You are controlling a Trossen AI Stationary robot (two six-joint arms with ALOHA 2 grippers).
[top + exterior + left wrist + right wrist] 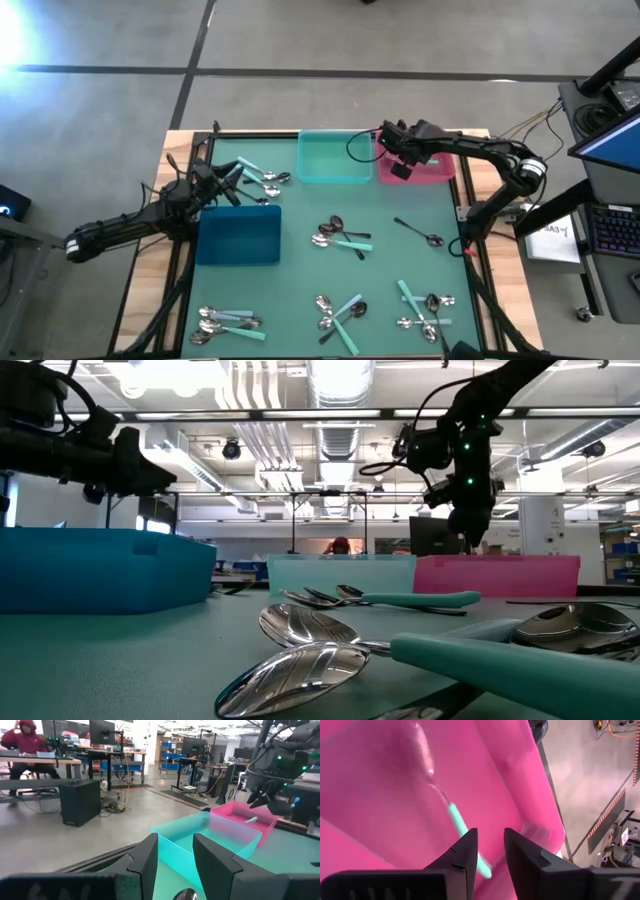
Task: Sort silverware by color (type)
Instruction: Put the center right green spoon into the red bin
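My right gripper [400, 166] hangs over the pink bin [432, 170], pointing steeply down, fingers open [490, 855]. Below them a mint-handled spoon [457, 822] lies inside the pink bin [370, 800], bowl away from the fingers, its handle end showing in the gap between them. My left gripper [236, 186] is moving, held level, at the table's far left, beside the blue bin [238, 236], open with nothing between its fingers [175, 860]. Silverware lies in loose groups on the green mat [300, 290].
A teal bin [335, 158] stands between the left arm and the pink bin. Spoon groups lie at the far left [266, 181], the middle [340, 236], the near left [230, 322], near middle [340, 312] and near right [425, 310]. A dark spoon [420, 232] lies alone.
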